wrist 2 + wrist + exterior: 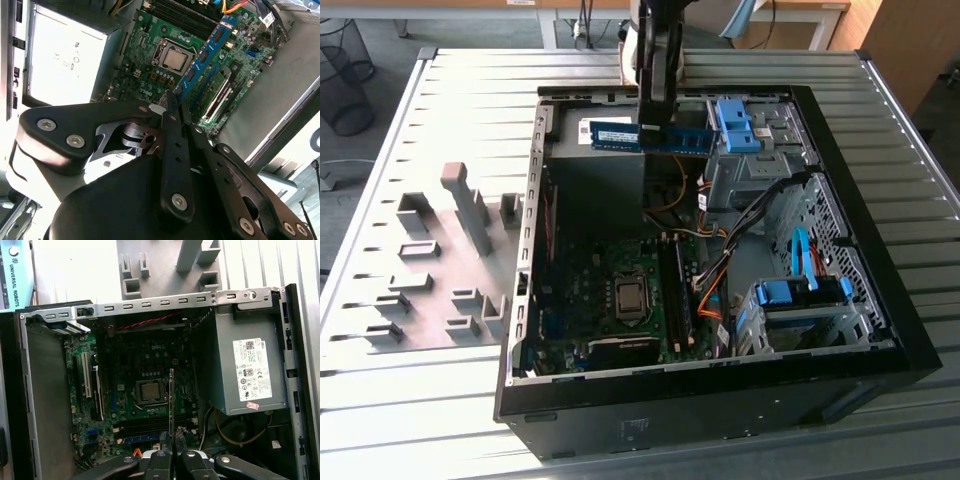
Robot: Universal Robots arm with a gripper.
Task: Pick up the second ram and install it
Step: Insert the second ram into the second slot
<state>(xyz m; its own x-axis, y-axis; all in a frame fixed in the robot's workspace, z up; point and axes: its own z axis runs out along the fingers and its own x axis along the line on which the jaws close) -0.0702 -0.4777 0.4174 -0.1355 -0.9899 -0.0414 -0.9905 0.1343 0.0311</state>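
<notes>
Slatted metal table point(470, 110), open computer case point(910, 335); gripper point(653, 126) clamped on second ram point(615, 134) above.

Exterior view high, oblique; both wrist views close above motherboard point(145, 50) point(127, 365).

A printed white label point(254, 369) sits on the power supply point(227, 340), white lettering point(14, 277) on a blue strip point(22, 260), a sticker point(615, 134) on the ram stick point(680, 140).

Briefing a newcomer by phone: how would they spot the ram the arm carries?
Find the open black case on the slatted table. Over it, the gripper holds the ram in the air. It is a long thin blue board with black chips, unlike the chunky light-blue latches nearby.
</notes>
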